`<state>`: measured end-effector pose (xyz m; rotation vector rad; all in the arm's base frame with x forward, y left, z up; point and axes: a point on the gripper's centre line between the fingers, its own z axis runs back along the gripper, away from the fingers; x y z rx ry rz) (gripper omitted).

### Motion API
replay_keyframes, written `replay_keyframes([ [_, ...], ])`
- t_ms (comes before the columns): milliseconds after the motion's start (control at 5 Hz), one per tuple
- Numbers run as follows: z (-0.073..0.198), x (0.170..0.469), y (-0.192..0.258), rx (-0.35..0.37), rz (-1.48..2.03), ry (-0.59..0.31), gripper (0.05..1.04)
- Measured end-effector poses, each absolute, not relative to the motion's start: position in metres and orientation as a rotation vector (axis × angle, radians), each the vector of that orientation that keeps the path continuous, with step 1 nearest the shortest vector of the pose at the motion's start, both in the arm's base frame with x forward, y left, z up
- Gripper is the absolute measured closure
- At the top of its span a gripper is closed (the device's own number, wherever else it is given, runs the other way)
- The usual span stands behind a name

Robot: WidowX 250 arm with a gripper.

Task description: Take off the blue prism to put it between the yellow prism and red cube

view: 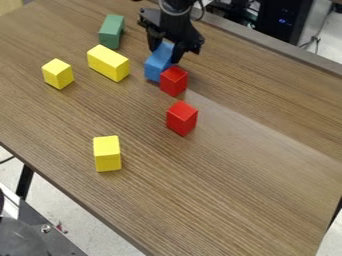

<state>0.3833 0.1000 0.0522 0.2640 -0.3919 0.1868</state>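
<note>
Yellow block (107, 154) nearest on surface (220, 190). Blue prism (156, 67) just beside red cube (174, 81), near long yellow prism (108, 63). End effector (166, 49) at its far end; cannot tell whether grasping.

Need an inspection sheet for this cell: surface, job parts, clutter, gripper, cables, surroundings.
Surface: table, wood-grain top, lighter band across the right half.
Job's things: blue prism beside nearer-to-arm red cube; long yellow prism apart, left in view.
Clutter: green block, second red block, two shorter yellow blocks.
Gripper: at the blue prism's upper end.
Cables: thin cable beyond the far edge.
Surroundings: black case behind the table.
</note>
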Motion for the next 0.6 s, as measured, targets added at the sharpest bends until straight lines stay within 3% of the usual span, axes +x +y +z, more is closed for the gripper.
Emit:
replay_keyframes([
  [400,0.0434,0.3807,0.0991,0.242,0.056,-0.428,0.534],
  [600,0.0430,0.3798,0.1033,0.240,0.045,-0.428,0.462],
])
